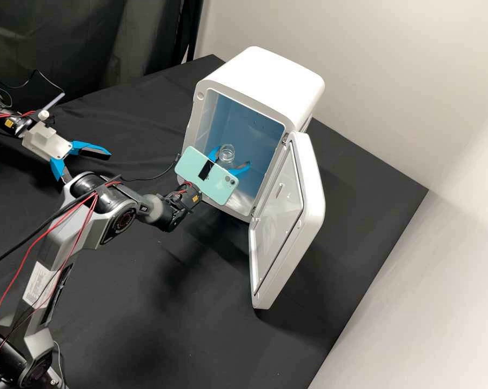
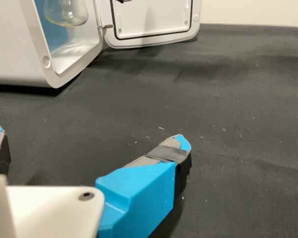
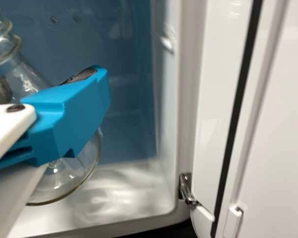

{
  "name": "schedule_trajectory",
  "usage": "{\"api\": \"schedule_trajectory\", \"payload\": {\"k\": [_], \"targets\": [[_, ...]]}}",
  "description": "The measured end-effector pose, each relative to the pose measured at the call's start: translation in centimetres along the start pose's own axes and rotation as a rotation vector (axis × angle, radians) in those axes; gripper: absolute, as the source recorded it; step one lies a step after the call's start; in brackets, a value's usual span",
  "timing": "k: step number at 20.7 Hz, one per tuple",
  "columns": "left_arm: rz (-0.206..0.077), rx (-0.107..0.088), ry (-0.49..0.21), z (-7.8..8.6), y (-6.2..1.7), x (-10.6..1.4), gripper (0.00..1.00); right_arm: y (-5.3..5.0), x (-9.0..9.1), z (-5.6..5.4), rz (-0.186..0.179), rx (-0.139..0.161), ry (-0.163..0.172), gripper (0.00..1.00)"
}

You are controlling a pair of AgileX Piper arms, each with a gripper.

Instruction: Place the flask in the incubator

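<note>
black cloth-covered bench [image 1: 189, 302], faintly creased, its far and right edges running on the diagonal. a few pale specks [image 2: 161, 129] on the cloth in the left wrist view. plain white wall [image 1: 406, 65] behind the far edge. dark curtain [image 1: 92, 38] hangs in folds at the back left. pale surface [image 1: 443, 313] beyond the right edge; floor or wall, can't tell. light soft and even, shadows blurred.

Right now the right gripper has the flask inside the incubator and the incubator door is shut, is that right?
Not quite: the door is open, swung wide in the high view. The right gripper does have the flask inside the incubator.
</note>
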Motion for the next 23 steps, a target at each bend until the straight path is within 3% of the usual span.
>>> {"api": "schedule_trajectory", "payload": {"k": [4, 8, 13, 15, 18, 21, 23], "targets": [[0.001, 0.024, 0.004, 0.1, 0.00, 0.1, 1.00, -0.3, 1.7, 0.3, -0.012, 0.003, -0.020, 0.00], [-0.009, 0.004, 0.020, 0.0, -0.28, 0.3, 1.00, -0.2, 3.3, 0.2, -0.008, 0.010, -0.030, 0.00], [-0.016, 0.006, 0.008, 0.1, -0.37, 0.8, 1.00, 0.5, 5.4, -0.5, 0.015, 0.001, -0.014, 0.00], [-0.018, 0.011, 0.008, 0.0, -0.40, 1.0, 1.00, 0.7, 6.1, -0.6, 0.015, 0.015, -0.026, 0.00], [-0.014, 0.000, 0.029, -0.2, -0.38, 1.1, 1.00, 0.9, 7.2, -0.7, 0.019, 0.015, -0.035, 0.00], [-0.015, 0.018, 0.029, -0.2, -0.37, 1.5, 1.00, 0.7, 8.3, -0.5, 0.004, 0.018, -0.050, 0.00], [-0.017, 0.019, 0.029, -0.1, -0.42, 1.5, 1.00, 0.4, 9.1, -0.3, -0.015, 0.018, -0.074, 0.00]]}}
